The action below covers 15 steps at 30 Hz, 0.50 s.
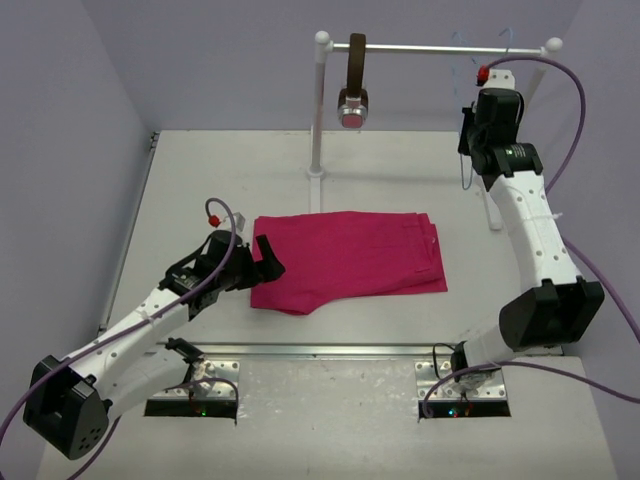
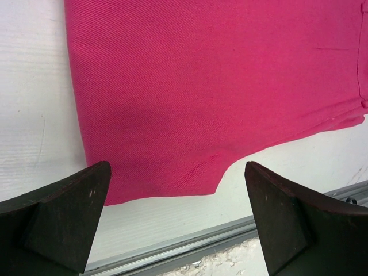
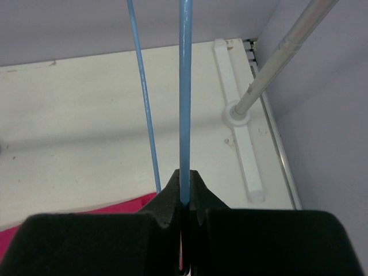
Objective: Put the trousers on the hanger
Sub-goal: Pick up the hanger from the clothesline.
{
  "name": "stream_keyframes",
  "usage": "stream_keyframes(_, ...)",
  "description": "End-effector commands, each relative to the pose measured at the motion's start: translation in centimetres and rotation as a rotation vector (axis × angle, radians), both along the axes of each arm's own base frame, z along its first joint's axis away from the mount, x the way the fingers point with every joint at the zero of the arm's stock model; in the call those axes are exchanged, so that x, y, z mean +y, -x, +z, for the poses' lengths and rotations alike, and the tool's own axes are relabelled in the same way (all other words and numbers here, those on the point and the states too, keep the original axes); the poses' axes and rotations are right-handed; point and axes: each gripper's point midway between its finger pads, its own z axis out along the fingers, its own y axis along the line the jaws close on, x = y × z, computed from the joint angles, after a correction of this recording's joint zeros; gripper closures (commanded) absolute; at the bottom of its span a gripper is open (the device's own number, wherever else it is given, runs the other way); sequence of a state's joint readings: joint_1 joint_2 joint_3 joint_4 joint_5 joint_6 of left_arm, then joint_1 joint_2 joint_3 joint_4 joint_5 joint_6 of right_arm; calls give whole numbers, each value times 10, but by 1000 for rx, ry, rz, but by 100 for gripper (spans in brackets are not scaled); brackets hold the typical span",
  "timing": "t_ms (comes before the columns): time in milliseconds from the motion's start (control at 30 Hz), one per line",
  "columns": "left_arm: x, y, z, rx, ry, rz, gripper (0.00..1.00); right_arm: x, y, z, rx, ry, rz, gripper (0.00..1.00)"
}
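While the right gripper is up at the far right corner, its jaws pressed together on a thin bar of the pale blue hanger, the work still to be done sits on the other side of the table. The hanger hangs near the right end of the rail, with a second blue bar running just beside the pinched one.

The trousers lie folded flat in the middle of the table, their long axis running left to right across it. They are well apart from the hanger and lower than it.

The left gripper is clearly the nearer one: it sits at the left short edge of the cloth with its jaws spread wide and nothing between them. From its wrist camera, the pink fabric stretches away straight ahead. The near corner of the cloth falls in the gap between the two fingers, and bare table shows below it. I cannot tell whether the fingertips touch the cloth.

To my eye, the coming move turns on that left edge. The left arm would only need to go slightly forward and down to take it. A pair of brown headphones hangs further left on the rail, away from both.
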<state>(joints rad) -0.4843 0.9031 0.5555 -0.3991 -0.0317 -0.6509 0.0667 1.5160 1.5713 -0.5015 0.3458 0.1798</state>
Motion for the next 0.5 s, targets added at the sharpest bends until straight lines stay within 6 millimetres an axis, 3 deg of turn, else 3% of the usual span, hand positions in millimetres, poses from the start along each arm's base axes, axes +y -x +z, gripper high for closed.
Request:
stream_keyframes(0,1,-15,26,-73,23,63,0,16,36,0,-11,-93,54,100)
stream_keyframes(133,12,-19,26,-67,9,152,0,31,57,-15,26,-121,95,100)
stream_keyframes(267,29,-21,24,-38,-16,291,0,44,91,-34,36,-141,114,100)
stream_keyframes(333,33,-22,24,-35,-6,337,0,48,108,-54,60,-166,113,100)
stream_keyframes(367,34,-23,25,-41,0,346,0,52,113,-50,39,-192,115,100)
stream_keyframes(400,35,-26,26,-48,10,358,0,64,124,-65,56,-241,127,100)
stream_keyframes(467,35,-30,26,-51,21,363,0,79,138,-77,60,-288,151,100)
